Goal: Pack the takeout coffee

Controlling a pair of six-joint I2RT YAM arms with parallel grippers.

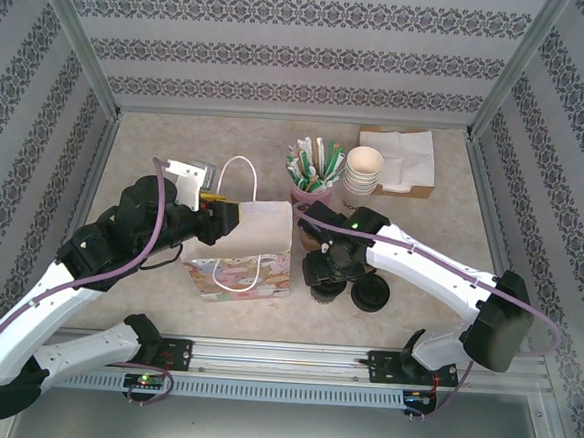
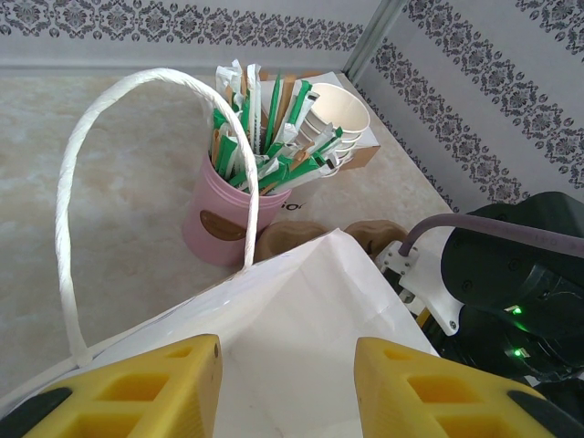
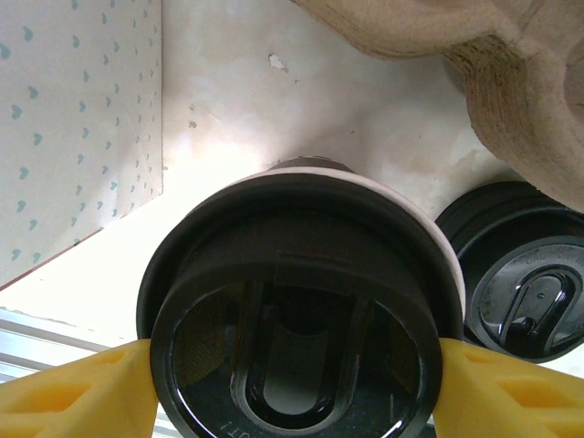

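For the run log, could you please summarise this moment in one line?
left gripper: part open at white paper bag edge | right gripper: gripping black-lidded cream paper cup | cup outside bag

The overhead view looks down from behind the arms at the paper bag (image 1: 240, 247). The left wrist view peers across its rim toward the pink straw cup (image 2: 222, 222). The right wrist view sits close beside it, above the coffee cup (image 3: 301, 315).

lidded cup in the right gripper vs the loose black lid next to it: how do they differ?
The takeout coffee is a cream cup with its lid fitted; the loose black lid has no cup under it. The right gripper has a yellow finger on each side of the takeout coffee, while nothing touches the loose black lid. The takeout coffee stands nearer the paper bag; the loose black lid lies on its far side. Both lids are round, black, with a similar sip slot.
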